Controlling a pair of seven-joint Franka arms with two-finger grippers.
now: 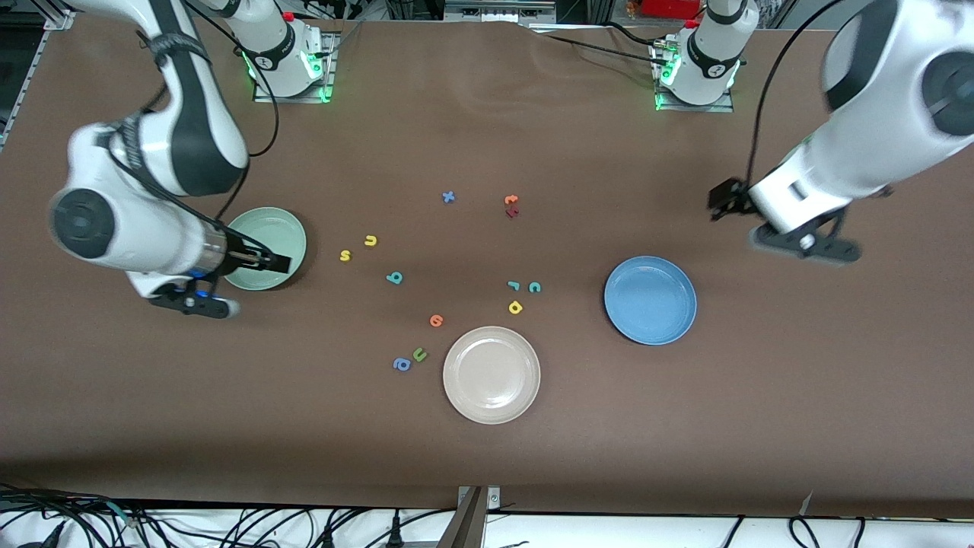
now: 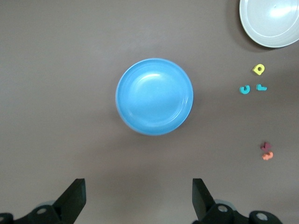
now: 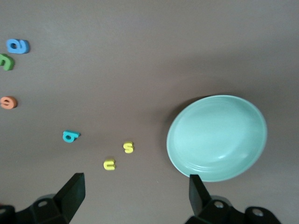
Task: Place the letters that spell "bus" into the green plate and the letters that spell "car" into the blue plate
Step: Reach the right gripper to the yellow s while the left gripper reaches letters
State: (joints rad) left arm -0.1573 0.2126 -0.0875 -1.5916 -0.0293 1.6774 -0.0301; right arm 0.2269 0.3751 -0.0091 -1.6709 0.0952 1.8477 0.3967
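Two robot arms hover over a brown table point(image 1: 685, 426) of toy letters and plates.
Left gripper point(image 2: 139, 198), wide open and empty, hangs beside the blue plate point(image 1: 650, 300); right gripper point(image 3: 135, 196), equally open and empty, over the green plate point(image 1: 268, 245).

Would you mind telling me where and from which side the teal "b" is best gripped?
The teal "b" lies flat on the table, apart from the yellow "s" and yellow "u", so coming straight down from above looks best. I would pinch across its straight stem, probably the narrowest part, with one finger on each side. The open right gripper, over the green plate, is closest.
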